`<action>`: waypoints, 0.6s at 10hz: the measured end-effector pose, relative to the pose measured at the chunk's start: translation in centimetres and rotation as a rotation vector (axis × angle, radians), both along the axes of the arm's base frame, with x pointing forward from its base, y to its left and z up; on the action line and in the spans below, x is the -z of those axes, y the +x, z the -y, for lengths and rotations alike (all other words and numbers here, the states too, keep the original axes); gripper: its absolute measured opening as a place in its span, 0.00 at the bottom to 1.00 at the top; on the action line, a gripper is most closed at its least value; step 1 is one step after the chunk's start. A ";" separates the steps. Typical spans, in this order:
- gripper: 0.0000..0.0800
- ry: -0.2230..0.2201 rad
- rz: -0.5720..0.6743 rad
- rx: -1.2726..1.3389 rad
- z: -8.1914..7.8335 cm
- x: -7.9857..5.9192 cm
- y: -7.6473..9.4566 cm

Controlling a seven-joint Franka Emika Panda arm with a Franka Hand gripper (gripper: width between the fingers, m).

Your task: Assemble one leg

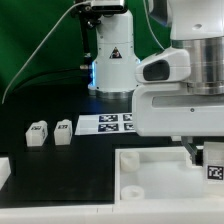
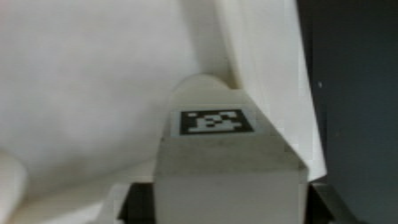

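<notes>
My gripper is at the exterior view's right and is shut on a leg, a small white block with a black-and-white tag. It holds the leg just over the right part of the large white tray-like piece. In the wrist view the leg runs out from between the dark fingers, tag facing the camera, with its far end over the white piece. Two more legs lie on the black table at the exterior view's left.
The marker board lies flat behind the tray-like piece. The arm's white base stands at the back. A white part shows at the left edge. The piece's round corner hole is near the front.
</notes>
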State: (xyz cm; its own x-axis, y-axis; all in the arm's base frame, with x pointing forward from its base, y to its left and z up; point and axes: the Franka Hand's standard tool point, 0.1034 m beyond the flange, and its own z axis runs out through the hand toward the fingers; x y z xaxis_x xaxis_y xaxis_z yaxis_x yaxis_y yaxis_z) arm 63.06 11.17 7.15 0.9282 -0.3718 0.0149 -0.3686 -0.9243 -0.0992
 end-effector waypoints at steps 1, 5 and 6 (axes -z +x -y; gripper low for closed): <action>0.37 0.003 -0.005 0.052 0.0 0.0 0.0; 0.37 0.041 -0.064 0.763 0.4 0.2 -0.2; 0.37 0.072 -0.095 0.954 0.4 0.2 -0.4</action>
State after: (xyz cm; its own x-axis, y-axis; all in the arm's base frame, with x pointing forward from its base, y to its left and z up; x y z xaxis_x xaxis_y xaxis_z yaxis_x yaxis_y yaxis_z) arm 62.69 10.77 6.95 0.2301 -0.9683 -0.0973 -0.9718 -0.2234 -0.0750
